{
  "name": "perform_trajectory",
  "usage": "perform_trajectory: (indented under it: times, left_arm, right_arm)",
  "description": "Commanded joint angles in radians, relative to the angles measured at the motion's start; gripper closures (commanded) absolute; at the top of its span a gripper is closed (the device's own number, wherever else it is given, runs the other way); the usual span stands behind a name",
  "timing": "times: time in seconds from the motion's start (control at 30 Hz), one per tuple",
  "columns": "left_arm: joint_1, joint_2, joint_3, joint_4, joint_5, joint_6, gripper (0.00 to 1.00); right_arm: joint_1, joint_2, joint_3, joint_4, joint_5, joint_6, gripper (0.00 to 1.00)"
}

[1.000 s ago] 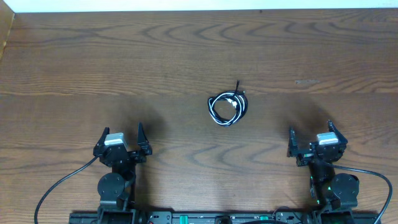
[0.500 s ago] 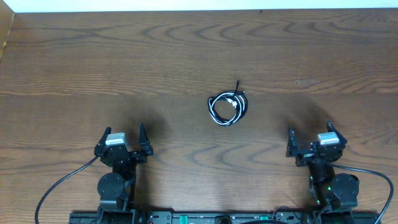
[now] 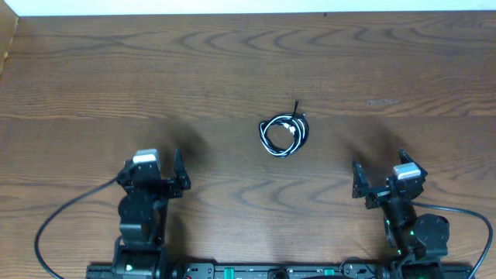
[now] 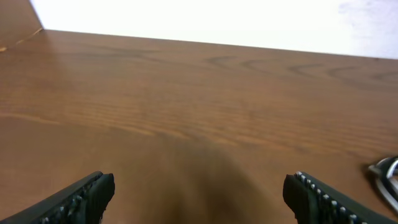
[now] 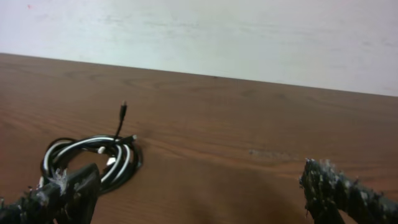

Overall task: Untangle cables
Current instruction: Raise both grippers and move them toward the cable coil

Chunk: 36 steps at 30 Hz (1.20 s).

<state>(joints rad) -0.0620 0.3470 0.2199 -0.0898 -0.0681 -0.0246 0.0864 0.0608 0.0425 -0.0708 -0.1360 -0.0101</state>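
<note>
The cables (image 3: pixel 283 133) are a black cord and a white cord coiled together in one small bundle, a black plug sticking out toward the far side. They lie on the wooden table (image 3: pixel 232 70) just right of centre. My left gripper (image 3: pixel 152 165) is near the front left, open and empty, well short of the bundle. In the left wrist view the left gripper (image 4: pixel 199 186) has only bare wood between its fingers, and the cables (image 4: pixel 388 171) peek in at the right edge. My right gripper (image 3: pixel 379 169) is open at the front right. In the right wrist view the cables (image 5: pixel 93 158) lie beyond the left fingertip of the right gripper (image 5: pixel 199 177).
A pale wall strip (image 3: pixel 232 6) runs along the table's far edge. A wooden side board (image 3: pixel 6 39) stands at the far left corner. Thick black arm wires (image 3: pixel 70 225) trail by the left base, and another black wire (image 3: pixel 465 221) loops by the right base.
Both arms have shifted slightly: the left gripper has turned a little, and the right gripper has edged left and forward. The cable bundle has not moved.
</note>
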Motion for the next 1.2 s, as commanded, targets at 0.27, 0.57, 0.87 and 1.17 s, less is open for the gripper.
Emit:
perform_trajectory:
  times: [0.27, 0.57, 0.87, 1.17]
  left_arm:
    - [-0.003, 0.301, 0.36, -0.195, 0.143, 0.042, 0.08]
    - [-0.003, 0.619, 0.697, -0.414, 0.426, 0.043, 0.08]
    - [-0.122, 0.995, 1.011, -0.644, 0.499, 0.052, 0.08]
    - [-0.277, 1.291, 1.084, -0.62, 0.509, 0.061, 0.08]
  right_arm:
    - [0.006, 0.34, 0.278, -0.046, -0.09, 0.013, 0.01]
    - [0.006, 0.741, 0.681, -0.309, -0.164, 0.013, 0.01]
    - [0.006, 1.075, 1.056, -0.597, -0.273, 0.013, 0.01]
    - [0.006, 1.166, 1.091, -0.616, -0.354, 0.025, 0.01]
